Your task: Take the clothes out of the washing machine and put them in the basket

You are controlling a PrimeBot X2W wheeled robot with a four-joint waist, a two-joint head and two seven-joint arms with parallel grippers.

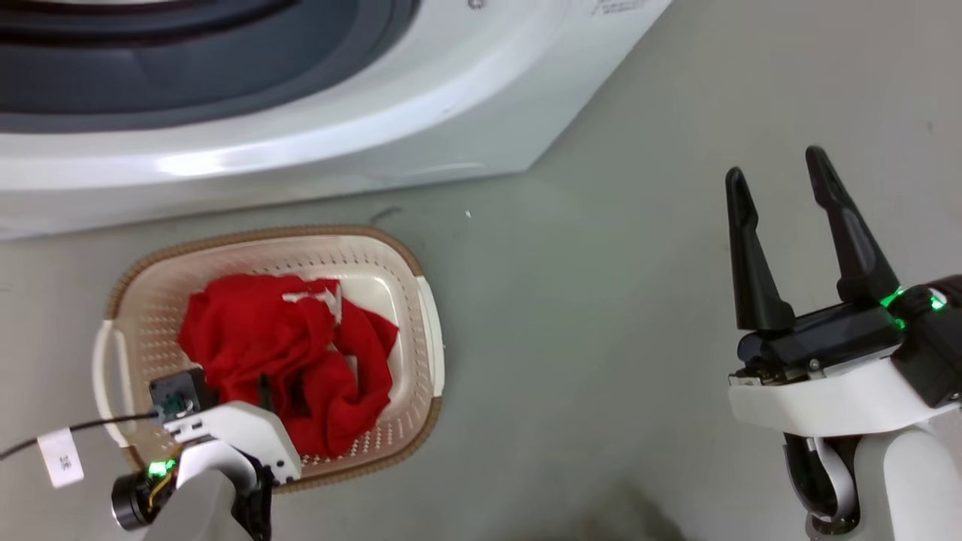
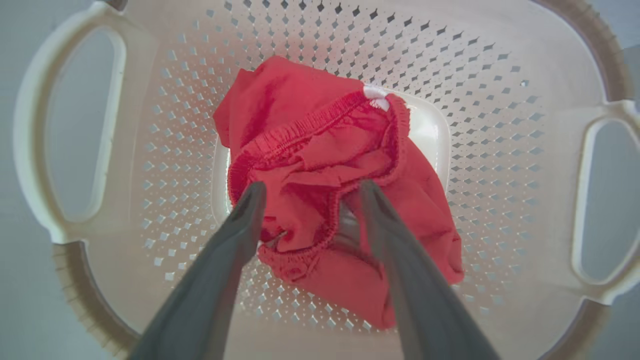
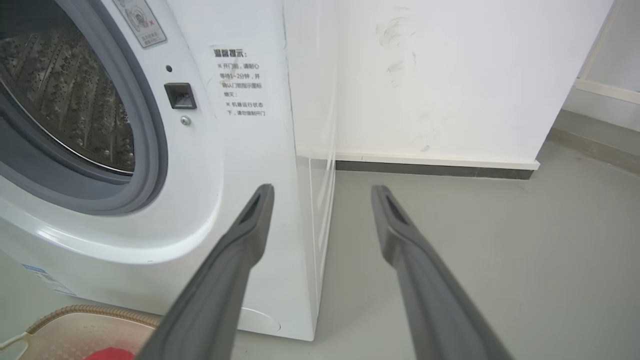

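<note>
The clothes [image 1: 285, 353] are a bright red crumpled heap with a small white patch, lying inside the cream basket [image 1: 263, 234] on the floor in front of the washing machine [image 1: 376, 113]. In the left wrist view my left gripper [image 2: 310, 192] points down into the basket [image 2: 500, 100], open, its fingertips on either side of a gathered fold of the red clothes [image 2: 320, 165]. My right gripper [image 1: 775, 165] stands open and empty over bare floor to the right. In its own view the right gripper [image 3: 322, 192] faces the washing machine's [image 3: 240, 200] right front corner, whose open porthole shows the steel drum [image 3: 65, 100].
Grey floor [image 1: 601, 338] stretches to the right of the basket and the washer. A white wall [image 3: 450, 75] with a dark baseboard stands behind the machine. A cable with a white tag [image 1: 60, 457] hangs off my left wrist beside the basket's near handle.
</note>
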